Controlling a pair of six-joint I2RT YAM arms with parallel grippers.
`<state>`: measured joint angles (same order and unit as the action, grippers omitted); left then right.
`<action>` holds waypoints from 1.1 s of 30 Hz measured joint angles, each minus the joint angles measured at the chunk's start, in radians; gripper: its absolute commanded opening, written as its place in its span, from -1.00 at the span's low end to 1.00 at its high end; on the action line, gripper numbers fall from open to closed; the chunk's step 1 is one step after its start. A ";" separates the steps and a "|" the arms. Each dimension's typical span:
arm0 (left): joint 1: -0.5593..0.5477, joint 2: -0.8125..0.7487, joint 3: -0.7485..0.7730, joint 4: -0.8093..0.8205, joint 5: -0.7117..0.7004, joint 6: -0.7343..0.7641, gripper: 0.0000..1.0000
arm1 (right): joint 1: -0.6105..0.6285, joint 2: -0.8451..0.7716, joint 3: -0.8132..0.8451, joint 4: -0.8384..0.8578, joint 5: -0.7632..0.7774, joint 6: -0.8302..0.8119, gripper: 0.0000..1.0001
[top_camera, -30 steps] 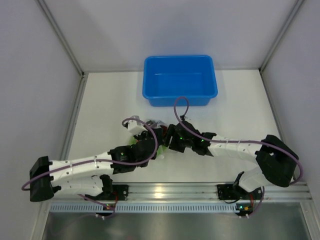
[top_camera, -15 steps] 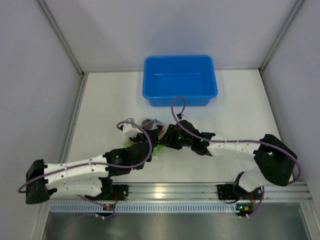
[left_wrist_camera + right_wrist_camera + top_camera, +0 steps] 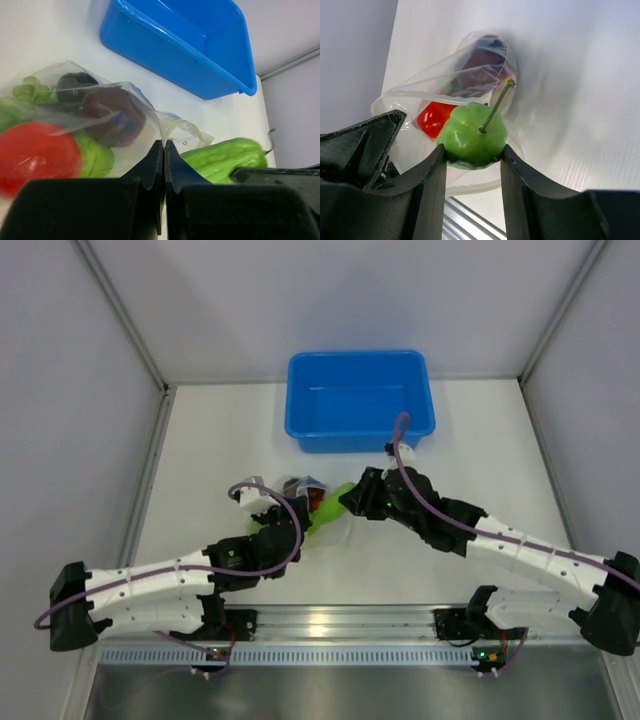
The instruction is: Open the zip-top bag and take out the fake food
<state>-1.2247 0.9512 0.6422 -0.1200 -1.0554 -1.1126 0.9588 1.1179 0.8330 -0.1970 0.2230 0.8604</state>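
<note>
While my left gripper (image 3: 163, 146) is pressed fully closed, with the thin rim of the zip-top bag (image 3: 127, 97) pinched between its tips, my right gripper (image 3: 472, 150) clamps a green fake vegetable (image 3: 470, 135) by its sides. The vegetable's thin stem points away from the bag.

Seen from above, the bag (image 3: 300, 488) lies on the white table (image 3: 200, 450), on the near side of the blue bin (image 3: 360, 435) and apart from it, between my two arms. The green vegetable (image 3: 333, 504) sits just outside the bag's open mouth.

Inside the clear, crinkled film are a red tomato (image 3: 35, 155), a dark maroon ball (image 3: 112, 116), a lime ball (image 3: 97, 156), green grapes (image 3: 22, 92) and a smaller dark piece (image 3: 75, 82).

From my right wrist, the bag's mouth gapes in a loose loop beyond the vegetable, and the tomato shows red within.
</note>
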 measured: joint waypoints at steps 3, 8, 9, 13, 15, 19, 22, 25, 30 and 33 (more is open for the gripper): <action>0.006 0.000 0.005 -0.009 0.005 0.008 -1.00 | -0.036 -0.018 0.060 -0.061 0.015 -0.071 -0.54; 0.008 0.000 0.010 -0.017 0.030 0.016 -1.00 | -0.230 -0.010 0.163 -0.099 -0.010 -0.182 -0.53; 0.008 0.000 0.010 -0.018 0.035 0.016 -1.00 | -0.277 0.000 0.183 -0.101 -0.015 -0.200 -0.53; 0.009 0.000 0.015 -0.024 0.061 0.037 -1.00 | -0.453 0.124 0.304 -0.096 -0.023 -0.288 -0.50; 0.014 0.000 0.031 -0.032 0.082 0.058 -1.00 | -0.497 0.213 0.375 -0.097 -0.013 -0.330 -0.49; 0.027 0.001 0.088 -0.045 0.134 0.119 -1.00 | -0.558 0.419 0.518 -0.083 0.001 -0.406 -0.40; 0.045 0.010 0.130 -0.049 0.188 0.156 -1.00 | -0.595 0.572 0.630 -0.089 0.016 -0.460 -0.33; 0.088 0.027 0.164 -0.049 0.275 0.180 -1.00 | -0.611 0.734 0.781 -0.128 0.034 -0.509 -0.11; 0.156 0.049 0.183 -0.049 0.364 0.182 -1.00 | -0.615 0.870 0.904 -0.185 0.046 -0.565 0.62; 0.176 0.060 0.183 -0.045 0.391 0.164 -1.00 | -0.615 0.865 0.905 -0.218 0.045 -0.589 0.63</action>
<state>-1.0489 1.0107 0.8249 -0.1654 -0.6640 -0.9489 0.3435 1.9827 1.7378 -0.4152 0.2676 0.2710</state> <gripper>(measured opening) 0.021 0.812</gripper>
